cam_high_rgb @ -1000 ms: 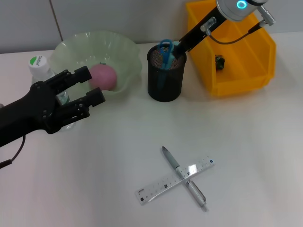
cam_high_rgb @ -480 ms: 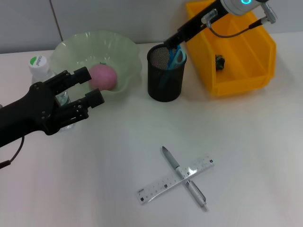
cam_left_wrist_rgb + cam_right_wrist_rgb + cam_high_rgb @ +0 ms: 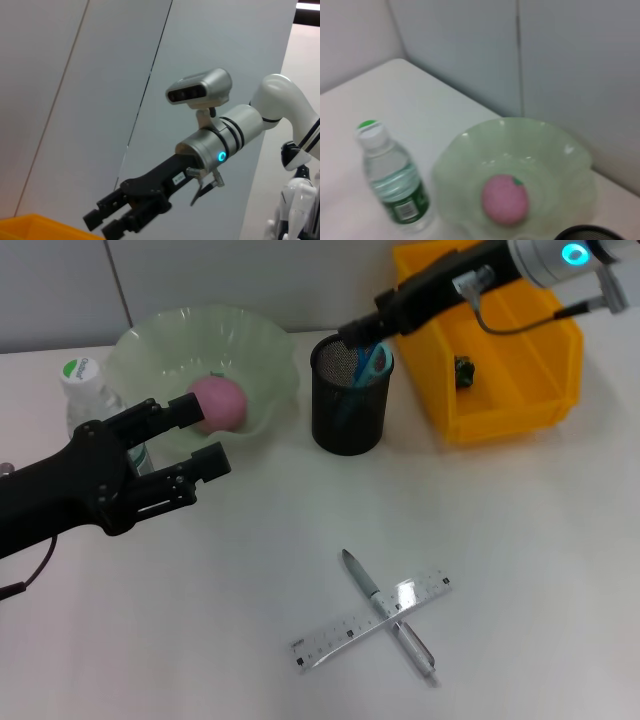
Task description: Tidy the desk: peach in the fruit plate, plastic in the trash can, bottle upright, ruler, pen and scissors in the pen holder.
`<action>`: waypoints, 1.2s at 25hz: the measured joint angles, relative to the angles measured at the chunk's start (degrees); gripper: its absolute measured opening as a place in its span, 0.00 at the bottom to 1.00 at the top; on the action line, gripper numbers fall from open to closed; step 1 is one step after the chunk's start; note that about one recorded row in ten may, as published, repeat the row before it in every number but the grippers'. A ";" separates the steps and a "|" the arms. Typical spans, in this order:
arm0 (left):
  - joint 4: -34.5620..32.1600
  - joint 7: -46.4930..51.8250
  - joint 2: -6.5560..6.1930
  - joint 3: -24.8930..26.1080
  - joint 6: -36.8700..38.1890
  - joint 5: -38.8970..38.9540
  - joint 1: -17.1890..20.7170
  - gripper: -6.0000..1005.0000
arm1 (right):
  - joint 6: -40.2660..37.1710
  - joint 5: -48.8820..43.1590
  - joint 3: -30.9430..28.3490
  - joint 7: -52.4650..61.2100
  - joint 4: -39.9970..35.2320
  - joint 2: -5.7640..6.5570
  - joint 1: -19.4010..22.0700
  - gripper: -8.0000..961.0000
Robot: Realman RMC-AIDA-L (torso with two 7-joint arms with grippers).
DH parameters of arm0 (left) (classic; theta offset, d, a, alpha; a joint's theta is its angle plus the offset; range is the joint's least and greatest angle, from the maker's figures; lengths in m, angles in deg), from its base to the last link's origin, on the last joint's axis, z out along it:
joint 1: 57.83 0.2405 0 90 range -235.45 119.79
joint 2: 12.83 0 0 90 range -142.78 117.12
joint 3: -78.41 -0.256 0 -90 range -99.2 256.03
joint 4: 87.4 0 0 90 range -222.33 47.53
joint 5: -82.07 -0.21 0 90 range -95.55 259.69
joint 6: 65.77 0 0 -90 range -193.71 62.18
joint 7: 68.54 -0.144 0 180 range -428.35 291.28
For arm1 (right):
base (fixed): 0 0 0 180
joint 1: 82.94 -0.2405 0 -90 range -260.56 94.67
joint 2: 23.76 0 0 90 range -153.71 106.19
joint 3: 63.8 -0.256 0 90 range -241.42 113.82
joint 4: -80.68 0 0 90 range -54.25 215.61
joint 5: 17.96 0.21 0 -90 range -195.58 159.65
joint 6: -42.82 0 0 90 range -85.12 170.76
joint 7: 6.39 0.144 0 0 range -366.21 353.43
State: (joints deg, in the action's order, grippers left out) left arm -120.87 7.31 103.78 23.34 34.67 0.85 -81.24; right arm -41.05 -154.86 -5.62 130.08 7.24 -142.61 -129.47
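- The right gripper (image 3: 352, 336) hangs just above the rim of the holder (image 3: 350, 395), at the 12 o'clock part of the head view; its arm runs off toward 1 o'clock over the bin (image 3: 500, 390).
- In the left wrist view the same gripper (image 3: 112, 223) shows from the side with its fingers spread and nothing between them, so it is released.
- The scissors (image 3: 372, 360) stand in the holder, blue handles up, leaning on the rim on its 3 o'clock side, right by the right fingertips; whether they touch cannot be told.
- The left gripper (image 3: 195, 437) hovers at 9 o'clock of the head view, fingers parted and empty, so it too is released. It lies just in front of the plate (image 3: 160, 340) and beside the bottle (image 3: 85, 390).
- The peach (image 3: 218, 403) lies inside the plate, seen also in the right wrist view (image 3: 505, 198).
- The bottle stands upright at the plate's 9 o'clock side, green cap on top; the right wrist view (image 3: 390, 182) shows it upright as well.
- The pen (image 3: 390, 615) and the ruler (image 3: 370, 620) lie crossed on the table (image 3: 520, 570) at 6 o'clock, the pen across the ruler, well apart from the holder.
- A small dark thing (image 3: 464, 368) sits in the bin; what it is cannot be told.
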 joint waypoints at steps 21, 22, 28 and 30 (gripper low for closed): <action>-5.01 3.79 -1.38 0.03 1.52 -6.53 0.08 0.80 | -20.87 -7.95 8.62 -20.46 1.10 1.39 -0.09 0.71; -5.01 3.79 -1.38 0.03 1.52 -6.53 0.08 0.80 | -20.91 -8.44 10.68 -22.77 1.79 1.03 -0.25 0.71; -6.69 6.98 -1.71 0.35 1.61 -10.91 -0.26 0.80 | -19.89 -8.78 14.73 -26.82 3.25 0.12 -0.41 0.71; -6.75 7.37 -2.15 0.48 1.67 -11.11 -0.01 0.80 | -19.42 -8.83 16.51 -28.07 4.69 0.01 -0.78 0.71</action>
State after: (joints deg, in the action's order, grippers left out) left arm -127.62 14.68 101.63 23.82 36.34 -10.27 -81.25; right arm -60.47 -163.69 10.88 102.01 11.94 -142.60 -130.25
